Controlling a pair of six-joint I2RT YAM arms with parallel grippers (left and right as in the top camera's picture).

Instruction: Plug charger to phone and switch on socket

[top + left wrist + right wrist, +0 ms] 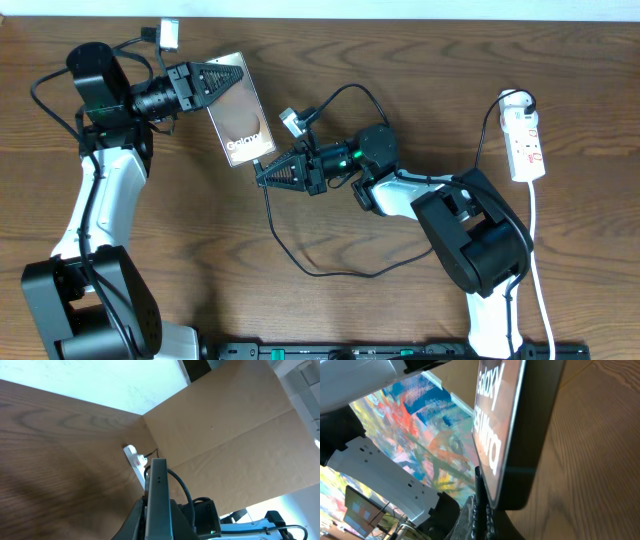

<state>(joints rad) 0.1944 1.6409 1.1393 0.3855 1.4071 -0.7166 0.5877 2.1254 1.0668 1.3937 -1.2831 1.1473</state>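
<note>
You are working over the brown table (330, 40), and judging by how things lie, you are in the plugging step, with the switch not yet reached. The socket (526, 145) is lying well apart at about 2 o'clock from the table's middle, its white lead trailing toward 6 o'clock, so leave it for later. The phone (245, 120) is sitting at about 11 o'clock. The left gripper (232, 80) is pinching it by its upper end and tilting it, as the left wrist view shows it edge-on. Keep that hold firm and unmoving, since any twist is likely to throw off the port. The charger (290, 255) is looping loosely toward 5 o'clock. The right gripper (265, 172) is pressed together on its plug end and pointing toward 9 o'clock at the phone's lower corner. The tip itself is sticking out past the fingers at the phone's lower edge, and I cannot tell whether it is touching the port. Be lining the tip up square with the phone's short edge. Be pushing straight along the phone's length, slowly, and watching that the slack is not snagging.
</note>
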